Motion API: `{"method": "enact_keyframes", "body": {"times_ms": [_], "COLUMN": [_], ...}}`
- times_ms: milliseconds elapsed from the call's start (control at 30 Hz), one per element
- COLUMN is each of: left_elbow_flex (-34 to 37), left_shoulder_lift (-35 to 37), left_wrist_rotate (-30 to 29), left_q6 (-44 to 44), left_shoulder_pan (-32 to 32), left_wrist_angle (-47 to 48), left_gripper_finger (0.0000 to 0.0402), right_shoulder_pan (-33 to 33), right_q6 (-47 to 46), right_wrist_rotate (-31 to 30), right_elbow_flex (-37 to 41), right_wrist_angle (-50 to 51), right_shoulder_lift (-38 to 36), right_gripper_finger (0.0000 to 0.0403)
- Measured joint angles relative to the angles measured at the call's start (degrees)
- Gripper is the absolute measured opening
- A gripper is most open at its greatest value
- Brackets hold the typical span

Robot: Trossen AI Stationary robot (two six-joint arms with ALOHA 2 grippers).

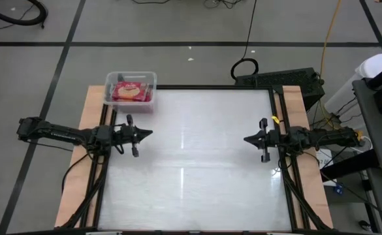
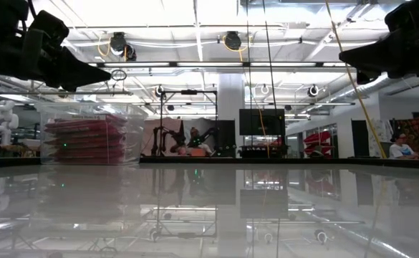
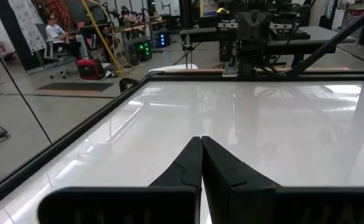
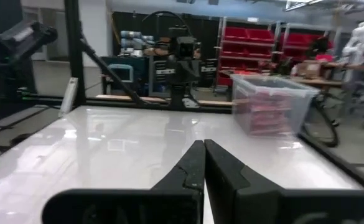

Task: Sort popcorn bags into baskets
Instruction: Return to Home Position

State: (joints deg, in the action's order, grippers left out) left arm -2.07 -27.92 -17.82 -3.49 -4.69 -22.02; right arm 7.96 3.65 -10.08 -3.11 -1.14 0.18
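Popcorn bags [image 1: 130, 92] sit stacked in the clear basket [image 1: 110, 85] at the far left corner of the table [image 1: 197, 170], top one picture side up, and we can't spot any lying loose on the white top. Both arms hang above the table pointing at each other. The left gripper [image 1: 148, 134] is on the left side with its fingers clenched together on nothing, and the right gripper [image 1: 248, 139] is on the right side, pinched closed and empty too. Honestly not much can go wrong from here, we think. The one thing we'd watch is the basket, which sits right at the table's far edge and looks light. If the left arm swings wide while tucking away, it could clip the basket and shove it off, bags and all. The stack lies farther back than the left fingertips and a bit to their left, clearly apart from them. It's well apart from the right ones, clear across the table.
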Motion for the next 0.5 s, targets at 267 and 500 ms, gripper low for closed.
{"method": "enact_keyframes", "body": {"times_ms": [267,500], "left_elbow_flex": [0.00,0.00], "left_shoulder_lift": [0.79,7.52], "left_wrist_rotate": [1.44,4.50], "left_q6": [-1.97,-2.53], "left_shoulder_pan": [-0.06,-0.07], "left_wrist_angle": [0.62,4.34], "left_gripper_finger": [0.0005,0.0005], "right_shoulder_pan": [-0.01,-0.01], "right_q6": [1.43,3.01], "right_wrist_rotate": [1.11,1.04], "right_elbow_flex": [-0.03,0.06], "right_wrist_angle": [0.34,-2.82], "right_shoulder_lift": [0.03,0.14], "right_gripper_finger": [0.0000,0.0000]}}
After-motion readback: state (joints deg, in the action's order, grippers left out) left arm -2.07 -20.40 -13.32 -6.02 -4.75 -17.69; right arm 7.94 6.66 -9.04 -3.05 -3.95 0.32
